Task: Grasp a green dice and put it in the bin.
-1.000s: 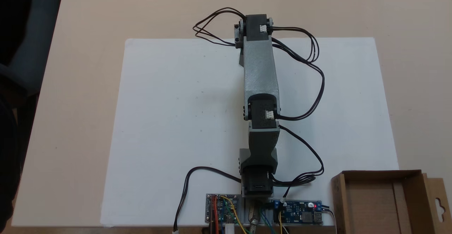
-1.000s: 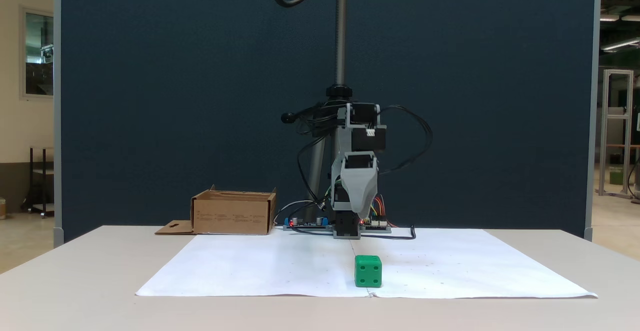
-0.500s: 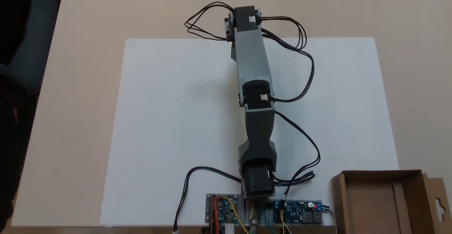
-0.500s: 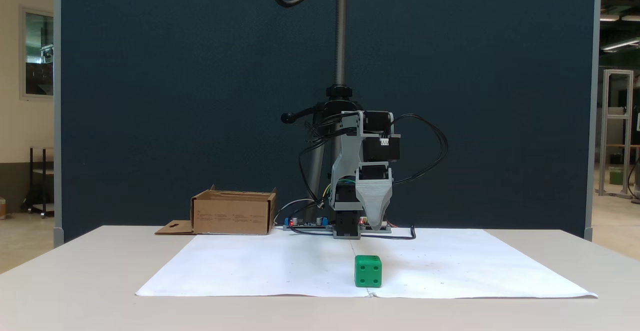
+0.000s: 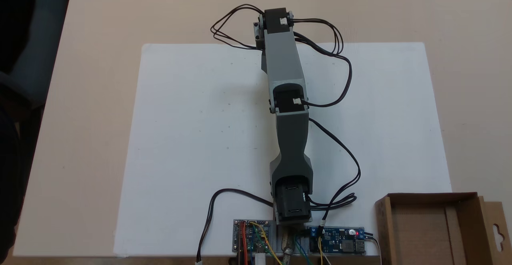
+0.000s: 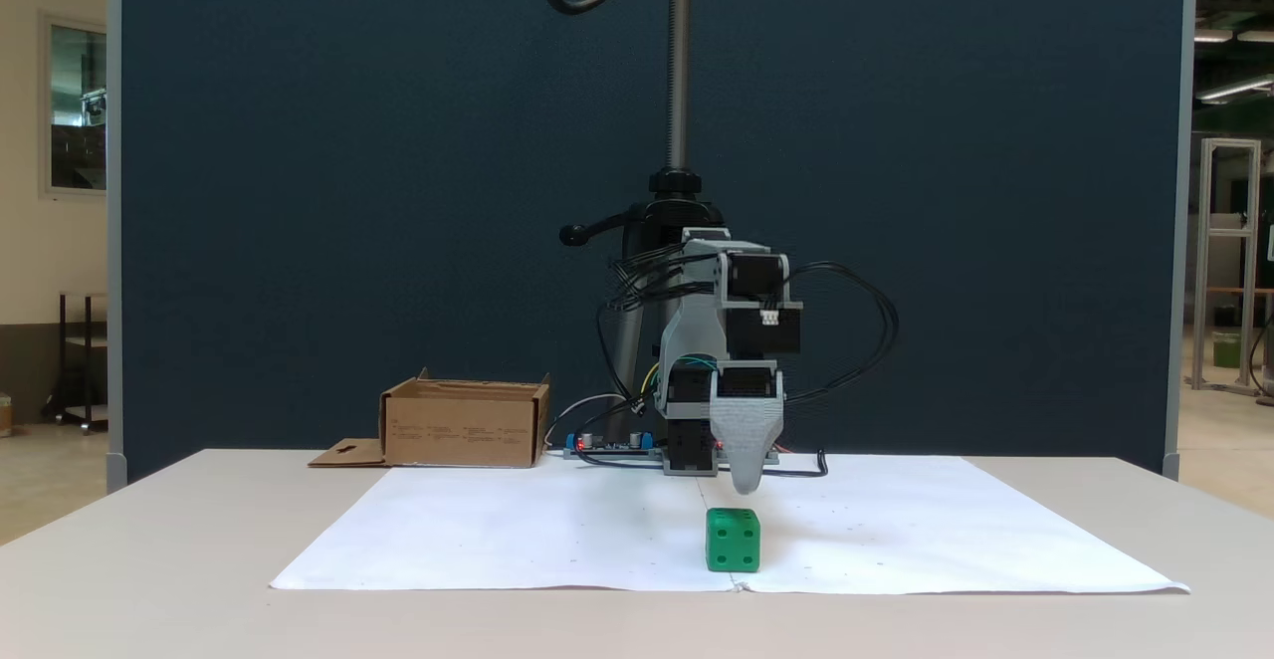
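A: Starting at the left of a fixed view, what do we see?

B: We see the bin (image 6: 466, 424), a brown cardboard box, at the back of the table (image 6: 149, 559), just off the left rear corner of the white sheet (image 6: 518, 530). Its flap lies flat on the table on its left side.

A: And moving toward the middle?

B: We find the arm (image 6: 732, 340) bent forward and down from its base, with the circuit boards (image 6: 607, 445) beside the base. The gripper (image 6: 746, 483) points down, its tip just above and slightly behind the green dice (image 6: 733, 540), not touching it. We see only 1 grey tip from here, so we cannot tell how far the jaws are parted. It holds nothing.

A: Where does the dice sit?

B: It rests on the white sheet near the front edge, showing a face with 4 pips toward us, well apart from the bin.

A: And from above?

B: In a fixed view the arm (image 5: 286, 77) stretches across the sheet (image 5: 192, 137), and the bin (image 5: 478, 225) sits in the lower right corner.
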You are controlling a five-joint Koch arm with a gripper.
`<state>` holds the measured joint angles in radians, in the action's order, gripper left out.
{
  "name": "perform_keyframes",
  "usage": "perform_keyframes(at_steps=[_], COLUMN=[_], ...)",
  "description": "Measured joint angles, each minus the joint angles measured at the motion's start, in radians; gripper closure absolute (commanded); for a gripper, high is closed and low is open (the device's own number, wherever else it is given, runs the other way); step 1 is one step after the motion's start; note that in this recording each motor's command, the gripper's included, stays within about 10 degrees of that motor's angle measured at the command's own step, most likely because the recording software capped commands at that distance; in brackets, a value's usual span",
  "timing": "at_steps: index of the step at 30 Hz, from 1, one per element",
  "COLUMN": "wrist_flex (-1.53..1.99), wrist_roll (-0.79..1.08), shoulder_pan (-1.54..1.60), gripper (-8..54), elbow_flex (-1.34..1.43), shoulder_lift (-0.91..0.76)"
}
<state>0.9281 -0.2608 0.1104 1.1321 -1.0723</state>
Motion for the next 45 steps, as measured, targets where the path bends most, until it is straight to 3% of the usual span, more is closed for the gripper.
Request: perform_keyframes(at_steps=[45], wrist_flex=[-0.006], wrist_roll=[0.167], shoulder_pan=[-0.067], gripper=[4.2], elbow_flex=[-0.15], shoulder_lift=[0.209])
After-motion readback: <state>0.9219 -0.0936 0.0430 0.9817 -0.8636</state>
